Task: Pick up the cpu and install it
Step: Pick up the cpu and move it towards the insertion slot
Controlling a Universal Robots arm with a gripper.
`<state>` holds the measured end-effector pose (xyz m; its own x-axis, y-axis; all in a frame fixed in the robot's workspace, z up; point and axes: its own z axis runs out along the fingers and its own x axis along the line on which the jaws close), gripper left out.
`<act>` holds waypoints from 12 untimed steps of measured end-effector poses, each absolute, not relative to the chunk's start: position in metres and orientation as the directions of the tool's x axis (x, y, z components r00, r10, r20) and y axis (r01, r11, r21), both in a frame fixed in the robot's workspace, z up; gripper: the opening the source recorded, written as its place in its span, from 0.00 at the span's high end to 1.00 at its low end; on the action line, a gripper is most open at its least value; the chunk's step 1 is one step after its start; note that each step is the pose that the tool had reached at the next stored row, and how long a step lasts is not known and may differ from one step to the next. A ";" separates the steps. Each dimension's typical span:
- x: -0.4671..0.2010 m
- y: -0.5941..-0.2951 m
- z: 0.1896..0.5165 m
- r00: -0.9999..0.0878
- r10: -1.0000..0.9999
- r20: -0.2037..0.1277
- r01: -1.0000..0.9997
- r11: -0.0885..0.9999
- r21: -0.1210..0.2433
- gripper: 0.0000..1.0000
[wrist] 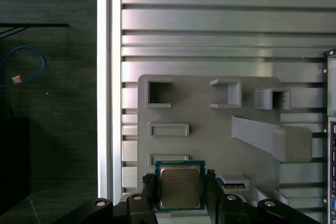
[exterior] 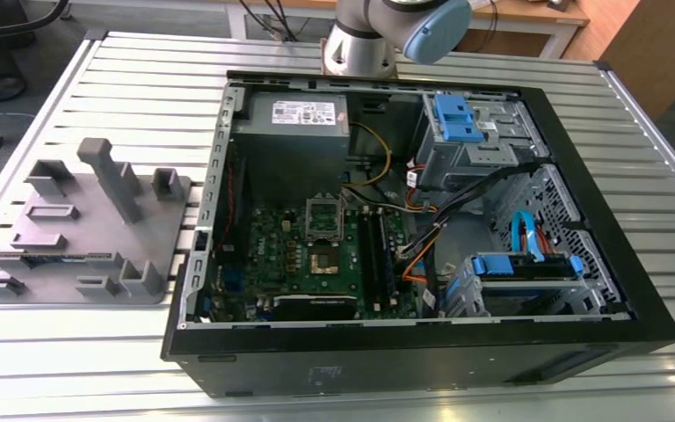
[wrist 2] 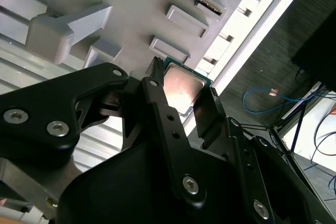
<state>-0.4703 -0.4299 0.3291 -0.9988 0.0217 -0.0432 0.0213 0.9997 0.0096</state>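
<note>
The cpu [wrist: 180,186] is a flat square chip with a shiny silver top and a thin green rim. My gripper [wrist: 180,195] is shut on it, a black finger [wrist: 149,190] pressing each side. The cpu [wrist 2: 182,83] also sits between the fingers [wrist 2: 157,95] of my gripper [wrist 2: 181,103] in the second wrist view. In the first wrist view it hangs over the grey fixture plate [wrist: 205,135], in the second past the plate's edge. The open computer case [exterior: 572,220] holds the green motherboard [exterior: 273,264] with its silver-framed socket [exterior: 323,230].
The grey fixture plate [exterior: 80,233], with upright blocks and pockets, lies on the slatted metal table [exterior: 127,79] at the exterior view's left of the case. The arm's base [exterior: 367,40] stands behind the case. Drive cages with blue clips [exterior: 460,119] and cables fill the case's right side.
</note>
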 end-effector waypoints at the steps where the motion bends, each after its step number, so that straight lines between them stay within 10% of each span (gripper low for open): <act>1: -0.470 -0.430 0.329 -0.999 0.022 -0.043 0.021 1.000 0.010 0.53; 12: -0.470 -0.430 0.333 -0.999 0.022 -0.043 0.021 1.000 0.010 0.53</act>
